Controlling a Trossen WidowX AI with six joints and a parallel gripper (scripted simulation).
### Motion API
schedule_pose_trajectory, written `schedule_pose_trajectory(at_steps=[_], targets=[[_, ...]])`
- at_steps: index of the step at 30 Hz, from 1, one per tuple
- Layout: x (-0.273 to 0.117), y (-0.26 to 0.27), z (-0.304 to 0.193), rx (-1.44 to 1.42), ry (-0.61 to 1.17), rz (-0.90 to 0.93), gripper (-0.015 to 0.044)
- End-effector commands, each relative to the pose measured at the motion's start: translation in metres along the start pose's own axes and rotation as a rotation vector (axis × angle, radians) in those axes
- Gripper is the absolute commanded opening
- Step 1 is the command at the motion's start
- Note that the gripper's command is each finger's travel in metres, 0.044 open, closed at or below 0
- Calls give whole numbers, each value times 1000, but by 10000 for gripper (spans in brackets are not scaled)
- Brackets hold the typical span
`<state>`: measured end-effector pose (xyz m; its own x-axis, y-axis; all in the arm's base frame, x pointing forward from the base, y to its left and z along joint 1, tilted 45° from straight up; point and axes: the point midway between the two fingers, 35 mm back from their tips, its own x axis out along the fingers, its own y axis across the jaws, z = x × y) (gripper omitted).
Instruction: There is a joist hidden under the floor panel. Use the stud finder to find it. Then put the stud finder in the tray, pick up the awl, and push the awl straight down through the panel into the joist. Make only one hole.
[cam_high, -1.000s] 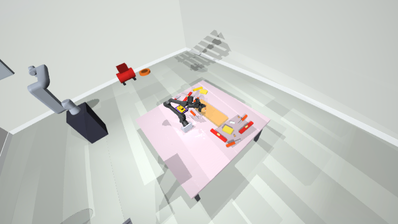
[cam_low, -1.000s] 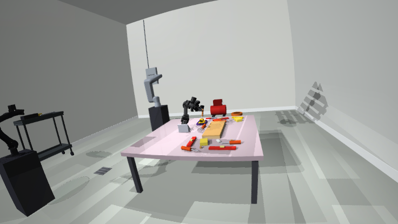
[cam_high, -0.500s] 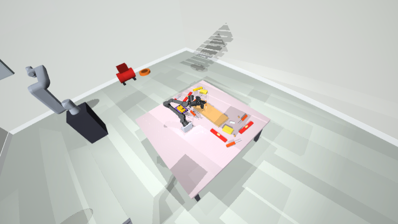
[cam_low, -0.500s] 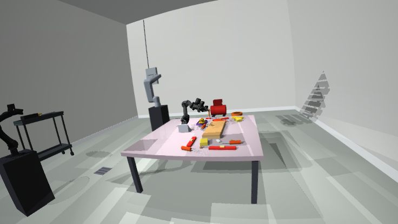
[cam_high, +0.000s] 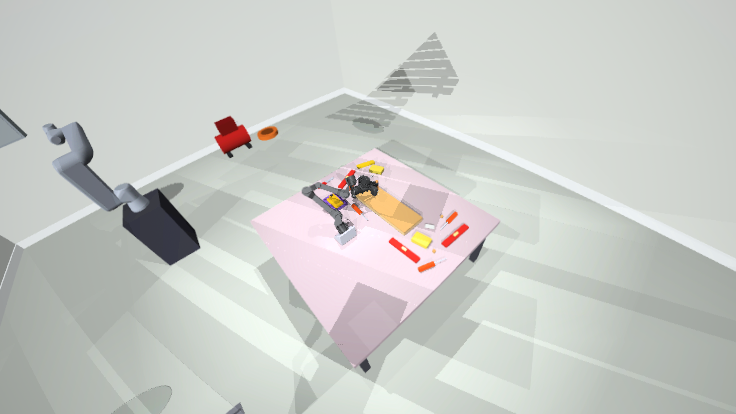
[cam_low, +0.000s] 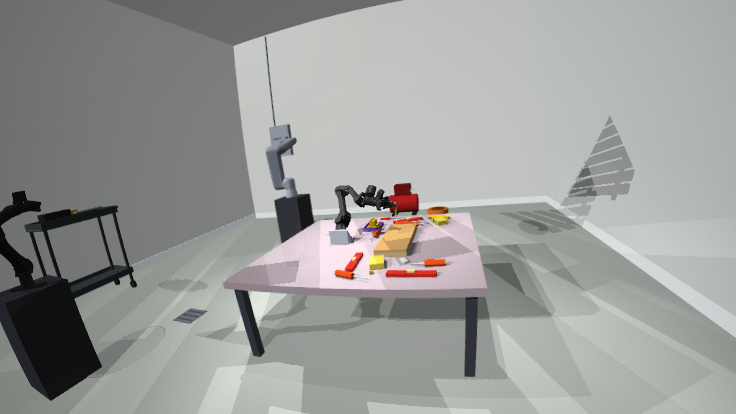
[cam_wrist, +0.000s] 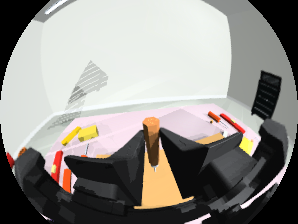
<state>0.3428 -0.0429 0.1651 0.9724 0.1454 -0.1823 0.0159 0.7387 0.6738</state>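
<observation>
Your fingers (cam_high: 376, 189) (cam_low: 393, 204) are gripping the awl (cam_low: 395, 210) (cam_wrist: 151, 136) by its orange-brown handle, thin tip pointing down, above the far end of the panel (cam_high: 395, 206) (cam_low: 399, 241) (cam_wrist: 159, 186) as the exterior view has it. The stud finder (cam_high: 334, 200) (cam_low: 373, 223), the yellow thing as far as you can judge, sits in the purple tray (cam_high: 325, 200) (cam_low: 365, 228) beside the panel, on the arm's side. So the search looks finished, and what remains is the single hole.

The likeliest trouble is position. Nothing on the panel's face marks the joist, so if you aim off the line the finder gave, the tip goes through into nothing, and a second try breaks the one-hole rule. Tilt comes next: should the wrist lean as the arm reaches out, the tip would skate or cut a slanted hole. The handle is slim between the fingers, so push resistance could make it slide up or pivot. Touching down early and then dragging sideways could score the panel. Square it up above the spot first, then press straight down, slowly.
</observation>
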Motion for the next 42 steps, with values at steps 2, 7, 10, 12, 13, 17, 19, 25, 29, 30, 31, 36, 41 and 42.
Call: schedule_pose_trajectory(at_steps=[2,7,10,12,13,17,19,25,29,30,31,36,41,42], targets=[[5,22,-5,24,-14,70,0],[5,23,-5,25,-14,73,0],[5,23,-6,25,-14,73,0],[6,23,-8,25,-14,73,0],[6,23,-8,25,-14,73,0],[7,23,-11,25,-14,73,0],[7,23,-13,25,-14,73,0],[9,23,-17,26,-14,73,0],[9,23,-20,26,-14,73,0],[10,23,-21,26,-14,73,0],[10,23,-21,26,-14,73,0],[11,23,-25,26,-14,73,0],[11,23,-28,26,-15,74,0],[11,23,-29,26,-15,74,0]])
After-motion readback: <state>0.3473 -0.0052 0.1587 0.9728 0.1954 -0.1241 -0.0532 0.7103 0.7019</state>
